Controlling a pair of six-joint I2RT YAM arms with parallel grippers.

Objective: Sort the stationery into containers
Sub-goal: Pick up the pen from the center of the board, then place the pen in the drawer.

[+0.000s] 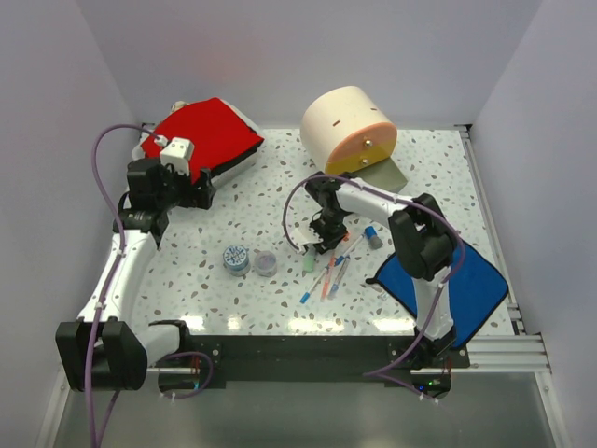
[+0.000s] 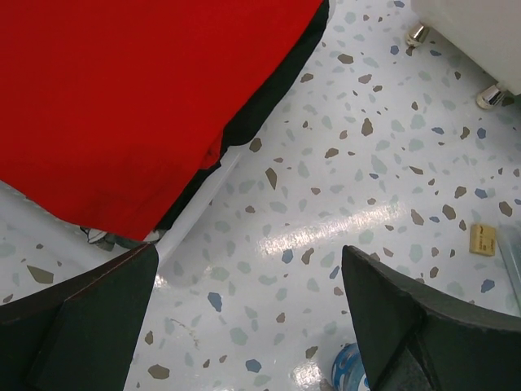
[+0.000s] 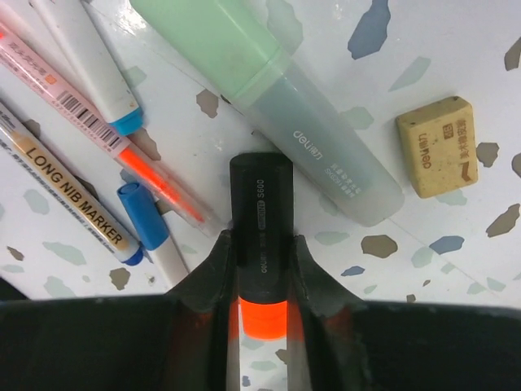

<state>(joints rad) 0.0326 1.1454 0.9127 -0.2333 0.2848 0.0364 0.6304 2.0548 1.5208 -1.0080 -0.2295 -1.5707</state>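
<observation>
My right gripper (image 1: 328, 235) (image 3: 260, 252) is shut on the orange-black highlighter (image 3: 260, 220), low over the pile of pens (image 1: 328, 273). Beside it lie the pale green marker (image 3: 269, 106), a tan eraser cube (image 3: 438, 147) and several thin pens (image 3: 89, 138). The blue-patterned tape roll (image 1: 236, 259) and the purple roll (image 1: 266, 263) sit mid-table. The blue-grey stub (image 1: 372, 235) lies right of the pens. My left gripper (image 1: 201, 191) (image 2: 248, 326) is open and empty beside the white case with a red top (image 1: 207, 135) (image 2: 130, 98). The cream drum (image 1: 347, 126) stands at the back.
A flat blue cloth (image 1: 448, 280) lies under the right arm at the front right. A grey-green flap (image 1: 387, 175) lies in front of the drum. In the left wrist view the drum's metal feet (image 2: 417, 34) show top right, the tan cube (image 2: 483, 239) at right.
</observation>
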